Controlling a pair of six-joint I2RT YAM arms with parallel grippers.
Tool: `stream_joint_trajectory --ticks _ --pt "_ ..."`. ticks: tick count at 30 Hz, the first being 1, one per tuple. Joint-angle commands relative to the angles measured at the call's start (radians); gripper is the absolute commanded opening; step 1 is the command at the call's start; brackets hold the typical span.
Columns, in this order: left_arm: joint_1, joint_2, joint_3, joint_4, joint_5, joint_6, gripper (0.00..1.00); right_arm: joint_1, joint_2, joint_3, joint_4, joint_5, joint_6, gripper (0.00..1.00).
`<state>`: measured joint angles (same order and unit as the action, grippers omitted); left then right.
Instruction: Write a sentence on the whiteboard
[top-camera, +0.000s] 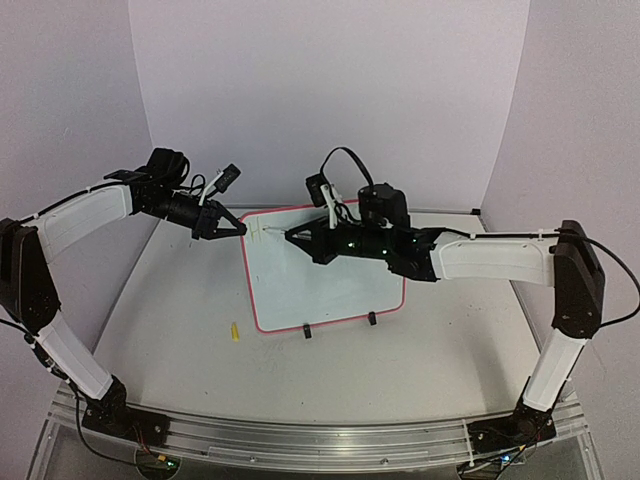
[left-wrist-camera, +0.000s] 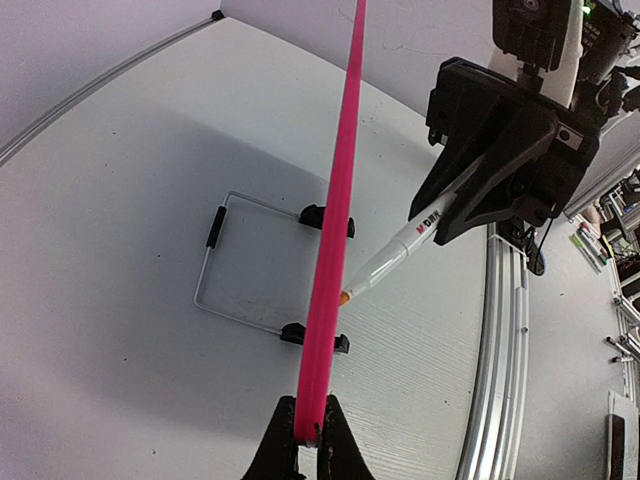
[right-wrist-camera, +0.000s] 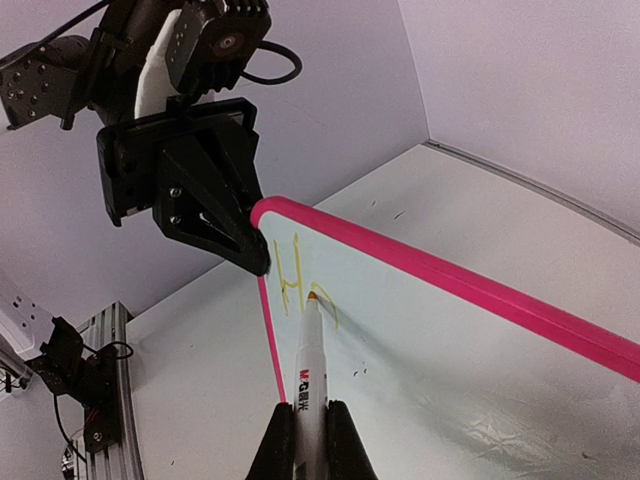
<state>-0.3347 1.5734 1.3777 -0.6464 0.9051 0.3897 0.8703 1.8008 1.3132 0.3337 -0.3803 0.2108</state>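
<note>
The whiteboard (top-camera: 330, 290), white with a pink frame, stands tilted on two black clip feet (top-camera: 308, 331). My left gripper (top-camera: 240, 231) is shut on its far-left corner; in the left wrist view the jaws (left-wrist-camera: 308, 440) pinch the pink frame edge (left-wrist-camera: 335, 230). My right gripper (top-camera: 292, 236) is shut on a white marker (right-wrist-camera: 310, 370), whose orange tip touches the board (right-wrist-camera: 470, 350) near that corner. The sentence (right-wrist-camera: 298, 275) stands as a yellow "H" and a curved stroke beside it. The right gripper (right-wrist-camera: 310, 415) points at the left gripper (right-wrist-camera: 215, 215).
A small yellow cap (top-camera: 234, 331) lies on the table left of the board's near corner. A thin wire stand (left-wrist-camera: 225, 265) props the board from behind. Grey walls close off the back and both sides. An aluminium rail (top-camera: 320, 440) runs along the near edge.
</note>
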Motion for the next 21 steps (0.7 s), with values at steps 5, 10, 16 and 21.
stream_joint_trajectory --ticks 5,10,16,21 --pt "-0.008 -0.033 0.006 -0.01 -0.012 0.013 0.0 -0.003 0.002 -0.015 -0.019 0.021 0.003 0.0" --pt "-0.009 -0.033 0.006 -0.012 -0.012 0.012 0.0 -0.003 -0.013 -0.021 -0.026 0.036 -0.004 0.0" --pt "-0.009 -0.033 0.006 -0.012 -0.013 0.013 0.0 -0.003 -0.026 -0.016 -0.04 0.051 -0.014 0.0" --pt "-0.008 -0.033 0.006 -0.012 -0.014 0.012 0.0 -0.003 -0.045 -0.016 -0.044 0.065 -0.022 0.0"
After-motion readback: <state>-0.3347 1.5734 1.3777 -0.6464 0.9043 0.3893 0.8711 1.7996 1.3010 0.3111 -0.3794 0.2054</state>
